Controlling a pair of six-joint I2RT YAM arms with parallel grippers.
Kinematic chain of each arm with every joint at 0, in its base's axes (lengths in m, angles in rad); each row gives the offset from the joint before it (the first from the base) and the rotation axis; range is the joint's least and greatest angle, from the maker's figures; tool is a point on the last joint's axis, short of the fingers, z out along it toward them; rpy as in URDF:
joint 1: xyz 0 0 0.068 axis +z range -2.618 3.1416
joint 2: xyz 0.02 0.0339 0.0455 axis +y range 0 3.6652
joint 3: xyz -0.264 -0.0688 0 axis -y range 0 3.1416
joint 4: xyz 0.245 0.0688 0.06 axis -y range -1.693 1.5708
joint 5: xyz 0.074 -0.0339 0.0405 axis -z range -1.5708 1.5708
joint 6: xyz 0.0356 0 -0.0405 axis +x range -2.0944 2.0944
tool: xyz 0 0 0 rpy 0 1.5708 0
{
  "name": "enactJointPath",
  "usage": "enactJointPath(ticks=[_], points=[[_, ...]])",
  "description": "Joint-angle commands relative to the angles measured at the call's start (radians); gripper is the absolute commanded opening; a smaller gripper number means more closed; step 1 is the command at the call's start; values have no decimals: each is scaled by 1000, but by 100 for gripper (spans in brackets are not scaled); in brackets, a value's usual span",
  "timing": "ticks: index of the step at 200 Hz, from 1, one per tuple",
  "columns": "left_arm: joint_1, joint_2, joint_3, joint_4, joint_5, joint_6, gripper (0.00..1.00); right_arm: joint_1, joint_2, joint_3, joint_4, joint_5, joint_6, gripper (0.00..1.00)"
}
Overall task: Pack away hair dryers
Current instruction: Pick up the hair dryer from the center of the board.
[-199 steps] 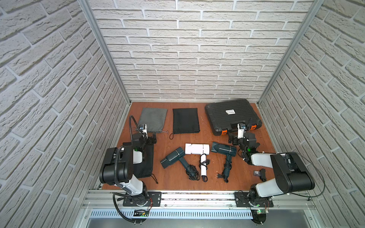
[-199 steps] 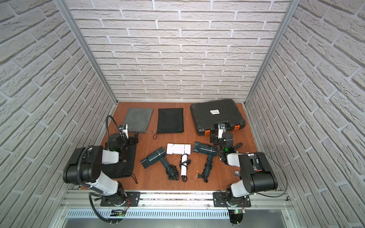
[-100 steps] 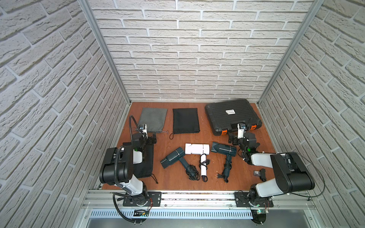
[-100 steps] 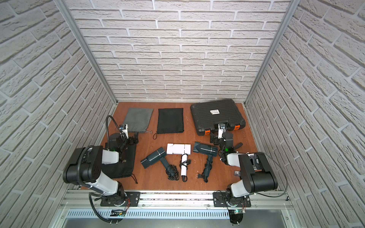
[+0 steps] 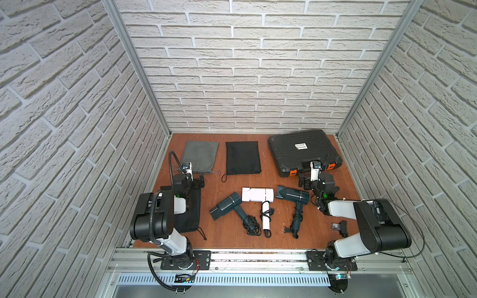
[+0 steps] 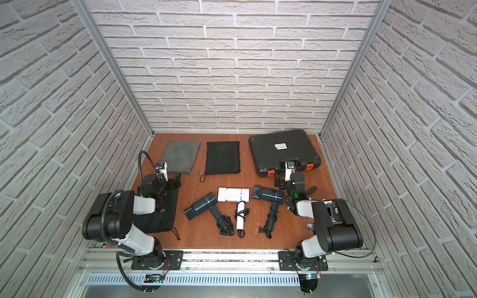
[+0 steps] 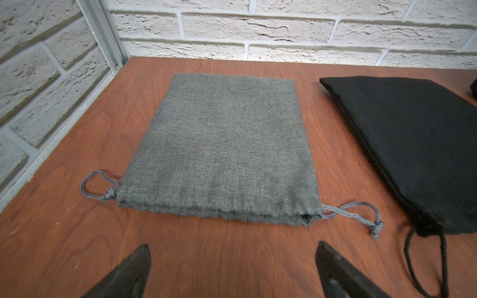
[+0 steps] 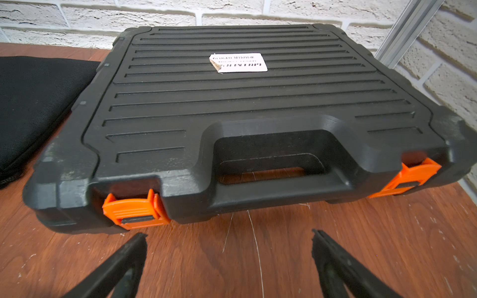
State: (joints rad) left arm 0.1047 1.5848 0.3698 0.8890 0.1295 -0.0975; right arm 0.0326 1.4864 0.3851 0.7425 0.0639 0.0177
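Table (image 5: pixel 227 240) centre: white dryer (image 5: pixel 258 194), teal dryer (image 5: pixel 224 207) at its 8 o'clock, second teal dryer (image 5: pixel 293 197) at 3 o'clock. Left end effector (image 7: pixel 232 258) spread facing grey pouch (image 7: pixel 219 144); right end effector (image 8: pixel 229 247) spread facing case (image 8: pixel 245 103)

Location: a robot test booth in a lab. Brick-pattern panels (image 5: pixel 258 77) close the left, right and far sides, joined by aluminium posts (image 5: pixel 138 67). The left arm (image 5: pixel 154 216) and right arm (image 5: pixel 374 227) are bolted to a metal rail (image 5: pixel 258 258) at the near edge of the wooden tabletop (image 5: pixel 224 237).
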Motion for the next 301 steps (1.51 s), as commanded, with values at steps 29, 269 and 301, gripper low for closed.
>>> enactJointPath(ticks=[29, 269, 301], points=[[24, -118, 52, -94, 13, -11, 98, 1, -180, 245, -472, 74, 45, 100], [201, -606, 796, -1830, -19, 34, 98, 965, -128, 823, -1333, 139, 514, 84], [201, -624, 801, -1881, 34, 102, 98, 1045, 12, 818, -1322, 112, 530, 74]])
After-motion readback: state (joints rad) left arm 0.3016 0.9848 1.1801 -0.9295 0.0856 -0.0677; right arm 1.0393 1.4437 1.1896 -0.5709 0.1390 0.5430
